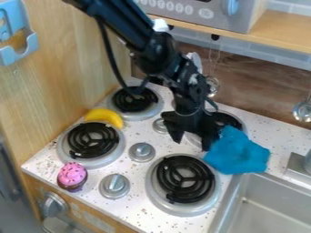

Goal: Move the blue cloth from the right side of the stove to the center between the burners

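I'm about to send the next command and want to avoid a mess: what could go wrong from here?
The blue cloth lies right by the rim of the sink, so a nudge that way could drop it in. The gripper is open with one finger against or very near the cloth, so a sideways move might drag it. The fingers also hang low by the rear burner and could catch its coil.

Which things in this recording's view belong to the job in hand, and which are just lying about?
Part of the job:
blue cloth, right by the jaws of the black gripper

Just lying about:
yellow banana-like toy
pink-topped toy cupcake
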